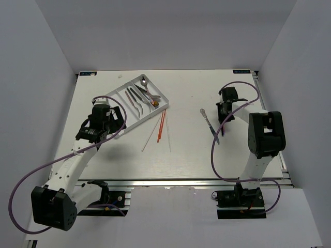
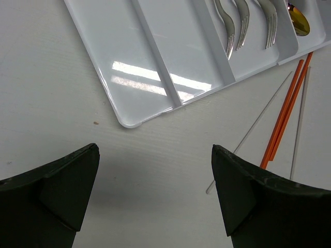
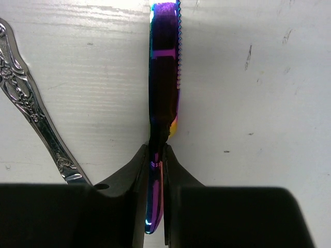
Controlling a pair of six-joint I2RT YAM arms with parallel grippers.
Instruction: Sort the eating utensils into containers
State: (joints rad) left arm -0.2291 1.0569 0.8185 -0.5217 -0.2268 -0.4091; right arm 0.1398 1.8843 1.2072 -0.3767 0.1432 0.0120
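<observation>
My right gripper [image 3: 156, 155] is shut on the handle of an iridescent purple-blue knife [image 3: 165, 77] with a serrated edge, which lies on edge against the table. An ornate silver utensil handle [image 3: 31, 113] lies just left of it. From above, the right gripper [image 1: 222, 114] is at the table's right side, beside the silver utensil [image 1: 207, 120]. My left gripper [image 2: 155, 150] stands open and empty over bare table, just short of the white tray's [image 2: 114, 41] near corner. Silver forks [image 2: 243, 26] lie in one compartment. Orange-red chopsticks [image 2: 283, 116] and a pale chopstick [image 2: 261, 116] lie to the right.
From above, the tray [image 1: 120, 106] sits slanted at the back centre-left with several utensils in its compartments. The chopsticks [image 1: 162, 124] lie on the table just right of it. A gold-coloured spoon bowl [image 2: 299, 20] rests in the tray's end compartment.
</observation>
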